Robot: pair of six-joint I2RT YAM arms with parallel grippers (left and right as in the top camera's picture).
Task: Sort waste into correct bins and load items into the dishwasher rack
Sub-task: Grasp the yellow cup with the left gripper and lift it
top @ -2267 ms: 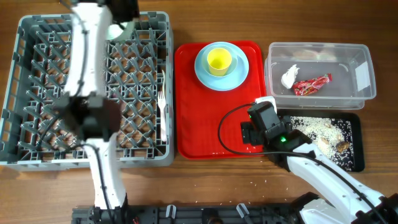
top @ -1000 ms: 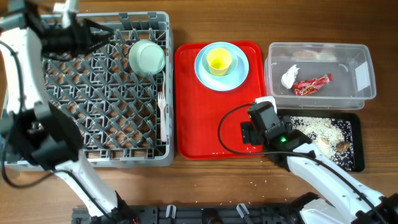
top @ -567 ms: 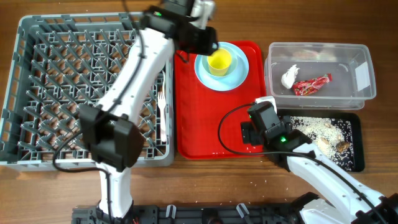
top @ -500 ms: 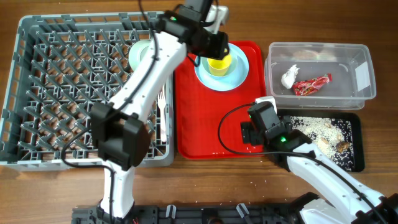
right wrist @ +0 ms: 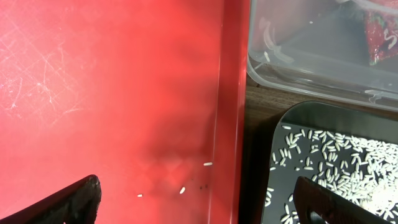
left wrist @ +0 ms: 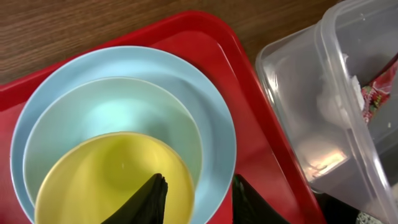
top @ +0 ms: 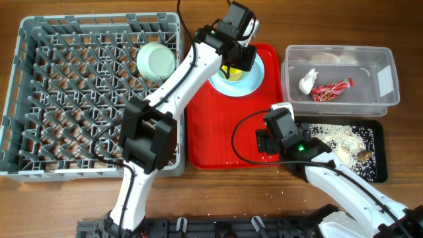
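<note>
The yellow cup [left wrist: 106,180] stands on the light-blue plate [left wrist: 211,118] at the back of the red tray [top: 211,132]. My left gripper [left wrist: 199,180] is open, with one finger inside the cup and the other outside over the plate; in the overhead view the left gripper [top: 236,61] covers most of the cup [top: 228,71]. A mint-green bowl [top: 156,61] sits in the grey rack [top: 66,99]. The clear tub [top: 383,73] holds the white tissue [top: 307,80] and red wrapper [top: 332,89]. My right gripper [right wrist: 193,205] is wide open and empty, low over the red tray's right edge.
The black tray [top: 377,142] at the front right holds rice scraps [top: 337,137]. A few grains lie on the red tray [right wrist: 181,190] and on the table in front of it. The left arm stretches across the rack's right side and hides the cutlery there.
My left arm swung from the rack across to the red tray and came down open over the yellow cup. The mint-green bowl has been set down in the rack. The right arm has not moved.
</note>
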